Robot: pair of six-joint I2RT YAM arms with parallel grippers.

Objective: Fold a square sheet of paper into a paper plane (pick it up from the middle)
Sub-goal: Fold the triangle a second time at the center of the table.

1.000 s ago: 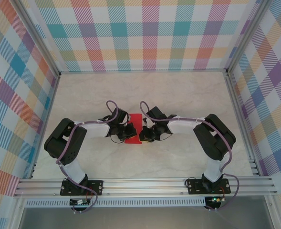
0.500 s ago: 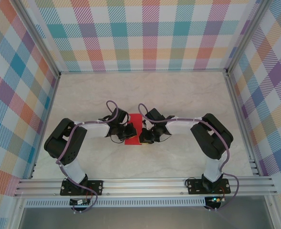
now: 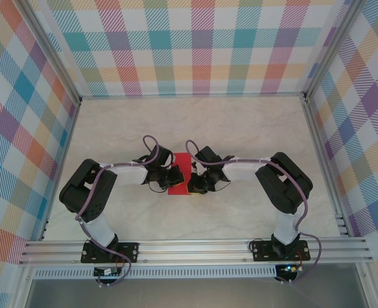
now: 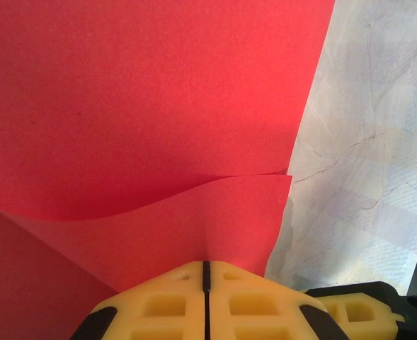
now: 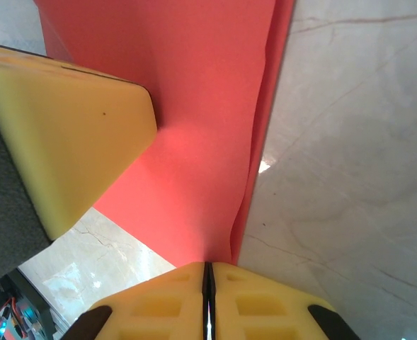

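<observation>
Sliding a little toward the left gripper, the right gripper had drawn inward over the last second. Both were clamped shut on the red paper, between them mid-table, likely pressing a fold narrower.
</observation>
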